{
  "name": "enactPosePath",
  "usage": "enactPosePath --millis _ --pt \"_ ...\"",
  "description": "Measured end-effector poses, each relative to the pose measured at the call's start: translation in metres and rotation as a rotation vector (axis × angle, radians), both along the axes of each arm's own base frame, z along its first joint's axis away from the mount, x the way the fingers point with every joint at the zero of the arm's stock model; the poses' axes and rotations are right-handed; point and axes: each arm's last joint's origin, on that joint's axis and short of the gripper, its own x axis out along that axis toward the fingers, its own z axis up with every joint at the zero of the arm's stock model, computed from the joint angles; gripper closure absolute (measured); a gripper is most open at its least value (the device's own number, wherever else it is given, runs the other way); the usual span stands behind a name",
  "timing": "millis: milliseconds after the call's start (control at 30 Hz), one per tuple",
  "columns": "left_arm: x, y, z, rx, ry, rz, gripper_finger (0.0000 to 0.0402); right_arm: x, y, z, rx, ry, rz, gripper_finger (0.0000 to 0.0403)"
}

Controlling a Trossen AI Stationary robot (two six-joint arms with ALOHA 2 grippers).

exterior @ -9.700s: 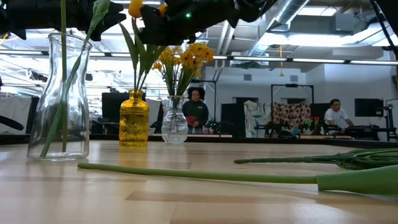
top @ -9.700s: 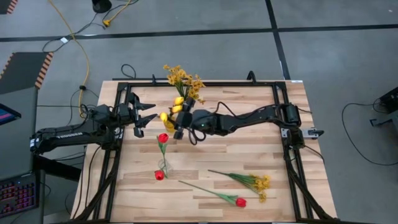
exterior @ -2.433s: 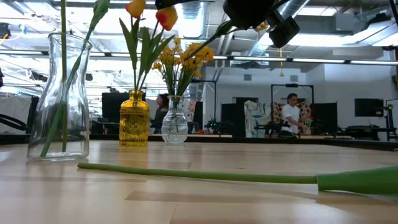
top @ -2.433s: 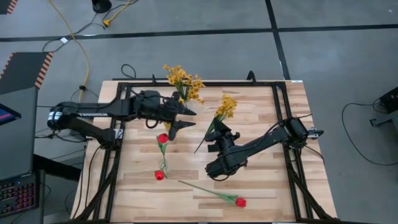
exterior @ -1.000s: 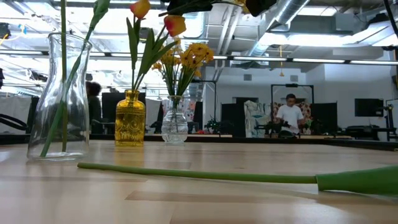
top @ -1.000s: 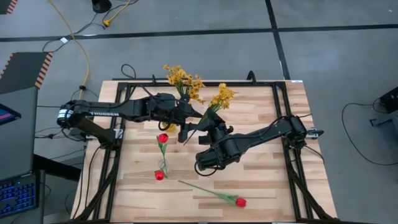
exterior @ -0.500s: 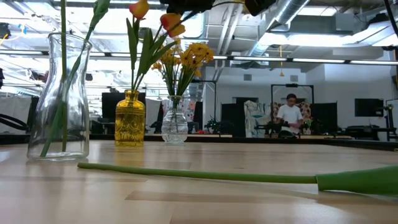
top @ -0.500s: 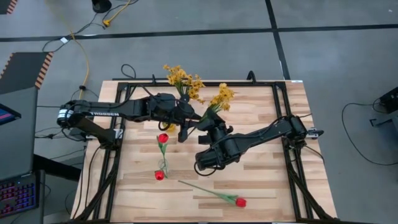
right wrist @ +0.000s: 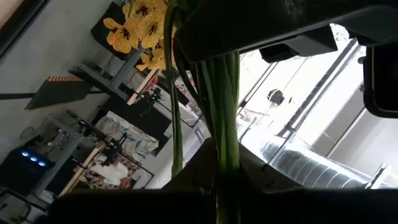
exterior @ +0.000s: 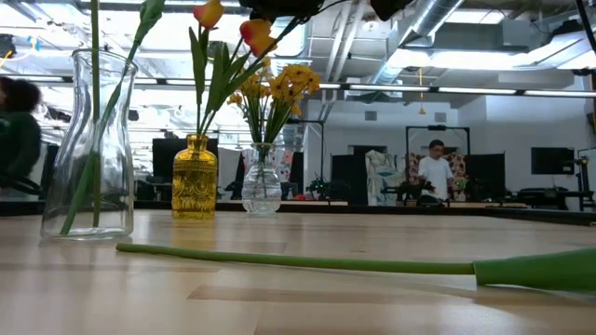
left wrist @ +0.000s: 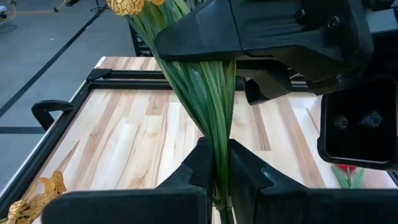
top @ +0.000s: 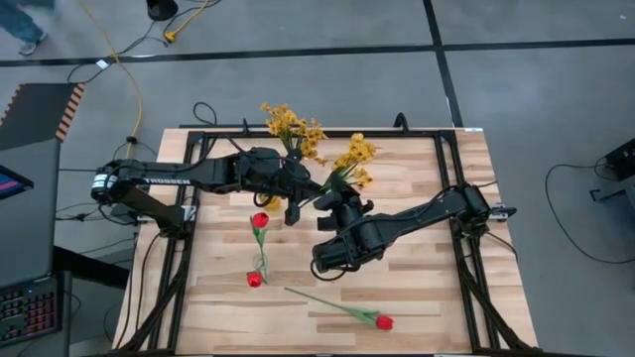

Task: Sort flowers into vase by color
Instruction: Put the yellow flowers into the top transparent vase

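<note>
Above the pale wooden desk (top: pixel 417 288), a bushy spray of mustard-yellow blossoms on green stems (top: pixel 349 162) is clamped by both the left pincer (left wrist: pixel 219 163) and the right pincer (top: pixel 332 201), while one red tulip is left lying below.

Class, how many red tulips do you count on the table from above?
3: two by the left side, one upper and one lower, and one lying near the front edge. Others may be hidden under the arms.

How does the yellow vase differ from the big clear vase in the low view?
The yellow vase is tinted amber, smaller in view and farther back; the big clear vase is colourless and nearer. The yellow vase holds yellow-orange tulips; the clear one shows only green stems. Both stand upright on the table.
</note>
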Motion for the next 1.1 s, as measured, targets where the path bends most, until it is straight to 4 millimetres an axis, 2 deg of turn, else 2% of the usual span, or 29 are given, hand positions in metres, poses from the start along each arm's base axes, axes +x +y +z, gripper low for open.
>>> enactPosePath --millis 167,400,533,833,1100 --pt "0.0 0.0 0.0 0.001 0.0 -0.001 0.0386 0.003 0.001 0.001 0.014 -0.042 0.0 0.0331" --pt "0.0 0.0 0.001 0.009 -0.01 0.009 0.0386 0.007 0.002 0.002 0.049 -0.098 0.004 0.0255" --pt "0.0 0.0 0.001 0.014 -0.012 0.018 0.0386 0.007 0.002 0.002 0.071 -0.158 0.004 0.0226" --pt "0.001 0.002 0.008 0.057 -0.026 0.056 0.0386 0.005 0.007 0.001 0.123 -0.315 0.015 0.0217" --pt "0.0 0.002 0.025 0.08 -0.065 0.074 0.0386 -0.001 0.02 0.001 0.144 -0.391 0.049 0.0217"
